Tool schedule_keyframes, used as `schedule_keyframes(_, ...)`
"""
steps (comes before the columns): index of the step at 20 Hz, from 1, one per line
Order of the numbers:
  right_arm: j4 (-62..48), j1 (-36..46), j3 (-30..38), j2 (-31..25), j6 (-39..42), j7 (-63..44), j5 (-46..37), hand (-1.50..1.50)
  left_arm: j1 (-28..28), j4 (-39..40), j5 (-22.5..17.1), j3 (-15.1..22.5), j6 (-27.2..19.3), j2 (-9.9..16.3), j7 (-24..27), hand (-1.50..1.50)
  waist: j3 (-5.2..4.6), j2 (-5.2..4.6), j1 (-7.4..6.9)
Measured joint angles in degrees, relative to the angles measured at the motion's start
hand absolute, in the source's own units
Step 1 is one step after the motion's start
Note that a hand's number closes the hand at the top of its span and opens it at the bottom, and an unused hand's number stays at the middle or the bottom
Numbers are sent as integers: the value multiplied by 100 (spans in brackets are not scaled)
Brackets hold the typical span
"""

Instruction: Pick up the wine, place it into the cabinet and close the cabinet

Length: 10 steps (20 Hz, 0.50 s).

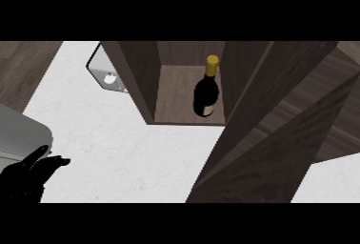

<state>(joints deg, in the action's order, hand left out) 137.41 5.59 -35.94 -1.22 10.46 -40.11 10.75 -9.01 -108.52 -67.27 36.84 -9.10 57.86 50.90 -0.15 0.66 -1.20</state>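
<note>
Dark wood makes up the cabinet [141, 86], which sits on a pale speckled counter [126, 143], seen from steeply above. Inside it, a dark wine [206, 93] bottle with a gold cap stands upright on the shelf floor, between the two side walls and touching neither. No hand is near it.

So the first part of the job looks done: the wine is already in the cabinet. What is left is closing it. The door [271, 152], a broad dark wooden panel, hangs open and swings out toward the viewer, filling much of the right side of the view.

The left hand [32, 174], black, shows at the lower left edge. Its fingers are straight and relaxed, pointing up and to the right, holding nothing and touching nothing. The right hand is not visible anywhere; it may be behind the door, but that cannot be told.

Behind the cabinet's left wall, a grey and white object [107, 71] on the counter is partly hidden.
</note>
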Motion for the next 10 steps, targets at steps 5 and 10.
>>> schedule_keyframes(5,-218,676,-833,-9,-859,-219,-611,150,-486,178,-338,-513,518,392,176,-150,-8,12,-60)
schedule_keyframes(10,-323,1345,-1227,-383,-1813,-126,-863,150,-909,449,-513,-878,1061,680,318,-150,-11,15,-107)
